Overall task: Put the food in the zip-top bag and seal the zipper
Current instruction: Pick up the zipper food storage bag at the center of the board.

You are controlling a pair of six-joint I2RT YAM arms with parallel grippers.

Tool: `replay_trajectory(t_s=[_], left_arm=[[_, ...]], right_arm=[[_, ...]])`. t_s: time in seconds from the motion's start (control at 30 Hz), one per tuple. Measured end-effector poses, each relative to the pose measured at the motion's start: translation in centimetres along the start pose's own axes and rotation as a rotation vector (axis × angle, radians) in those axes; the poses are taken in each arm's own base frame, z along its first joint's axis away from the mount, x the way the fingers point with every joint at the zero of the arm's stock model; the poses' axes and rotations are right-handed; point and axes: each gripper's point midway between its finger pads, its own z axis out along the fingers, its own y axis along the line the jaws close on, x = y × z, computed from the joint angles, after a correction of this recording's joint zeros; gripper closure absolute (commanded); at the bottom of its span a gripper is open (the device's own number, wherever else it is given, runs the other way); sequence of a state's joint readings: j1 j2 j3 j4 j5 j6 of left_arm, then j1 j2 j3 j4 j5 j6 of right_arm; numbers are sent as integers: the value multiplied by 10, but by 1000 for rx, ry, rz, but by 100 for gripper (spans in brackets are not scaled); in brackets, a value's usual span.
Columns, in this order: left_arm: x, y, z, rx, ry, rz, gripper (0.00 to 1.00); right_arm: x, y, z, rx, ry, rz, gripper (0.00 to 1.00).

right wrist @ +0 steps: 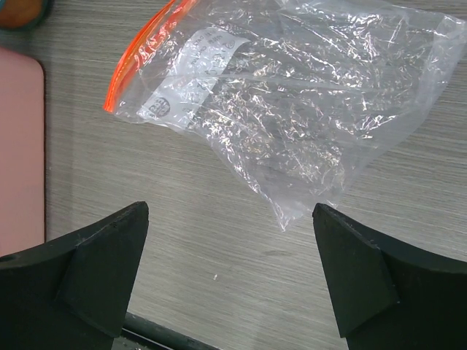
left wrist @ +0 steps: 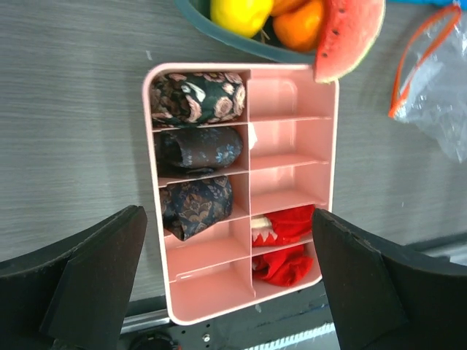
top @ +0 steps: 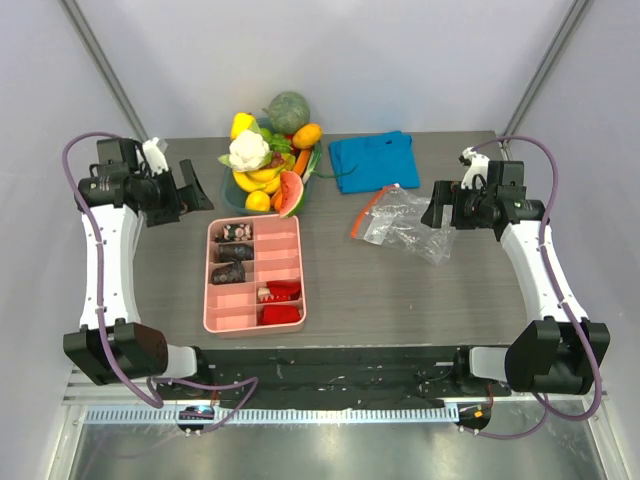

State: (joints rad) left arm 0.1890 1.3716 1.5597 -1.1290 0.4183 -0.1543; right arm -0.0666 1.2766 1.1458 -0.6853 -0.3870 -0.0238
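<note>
With both jaws spread wide and empty, beware of pinching both walls of the limp bag (top: 405, 222), flat on the surface (top: 400, 290) right of the tray (top: 285, 262), and so closing its mouth against the food (top: 265, 165) heaped at the rear.

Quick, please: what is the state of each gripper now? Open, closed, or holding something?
Left gripper: open, holding nothing.
Right gripper: open, holding nothing.
</note>
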Motion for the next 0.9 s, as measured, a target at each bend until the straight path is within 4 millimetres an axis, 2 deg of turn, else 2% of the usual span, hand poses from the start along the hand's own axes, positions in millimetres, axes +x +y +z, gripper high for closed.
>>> replay_trajectory(t_s=[0.17, 0.3, 0.43, 0.53, 0.77, 0.9], left_arm=[[-11, 19, 0, -135, -58, -100, 0], [-20, 31, -7, -217, -95, -120, 0], [-30, 28, -12, -214, -124, -109, 0], [-36, 25, -12, -210, -139, -128, 0], [-46, 22, -9, -258, -191, -160, 0], [-49, 25, -9, -297, -210, -147, 0]], right_arm=[[0, -5, 3, 34, -7, 31, 0], [-3, -11, 16, 86, -4, 82, 0], [2, -8, 40, 131, 48, 94, 0], [-2, 4, 55, 160, 64, 70, 1], [-38, 26, 82, 206, -7, 85, 13], [-45, 33, 106, 237, -18, 124, 25]])
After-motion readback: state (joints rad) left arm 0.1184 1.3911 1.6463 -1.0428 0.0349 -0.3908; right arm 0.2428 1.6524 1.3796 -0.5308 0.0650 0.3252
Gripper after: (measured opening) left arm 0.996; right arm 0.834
